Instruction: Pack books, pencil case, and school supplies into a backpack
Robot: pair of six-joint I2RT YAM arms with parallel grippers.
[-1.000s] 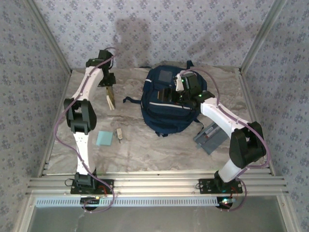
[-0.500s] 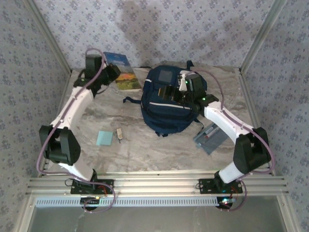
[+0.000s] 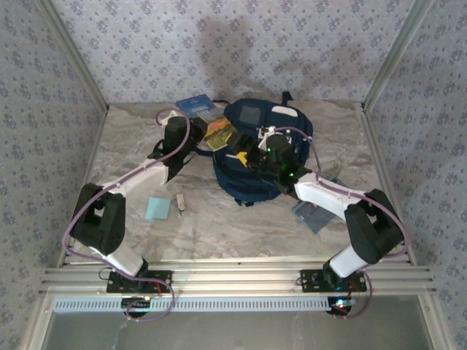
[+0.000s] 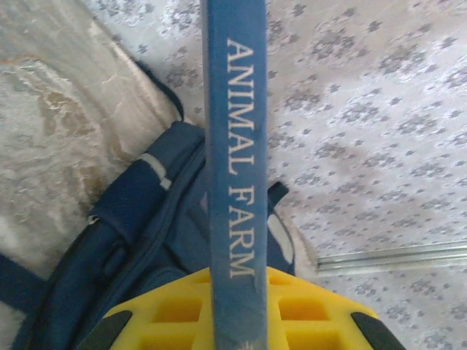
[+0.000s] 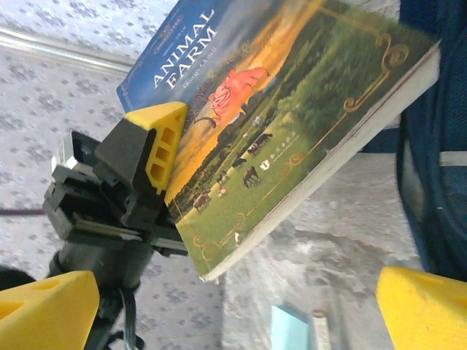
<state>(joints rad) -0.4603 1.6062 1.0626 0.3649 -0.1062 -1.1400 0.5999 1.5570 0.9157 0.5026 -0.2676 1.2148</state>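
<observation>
- My left gripper (image 4: 235, 295) is clamped on the paperback (image 5: 292, 124), with a yellow finger on each side of one end; the blue spine reads "Animal Farm"
- The paperback is lifted off the table (image 3: 219, 230) and tilted, at the far left edge of the backpack (image 3: 252, 186); I cannot tell whether the two touch
- Its cover, a blue title band and orange-yellow sky over a green field, faces my right wrist camera
- My right gripper (image 3: 242, 153) hovers over the backpack with its jaws spread wide, holding nothing, pointed toward the book
- The backpack lies flat at the far middle of the table, navy with white stripes
- The pencil case (image 3: 310, 216) lies to the backpack's right, partly under my right arm
- The light-blue pad (image 3: 156, 208) and the small beige block (image 3: 180, 202) lie close together at the near left, well apart from the backpack
</observation>
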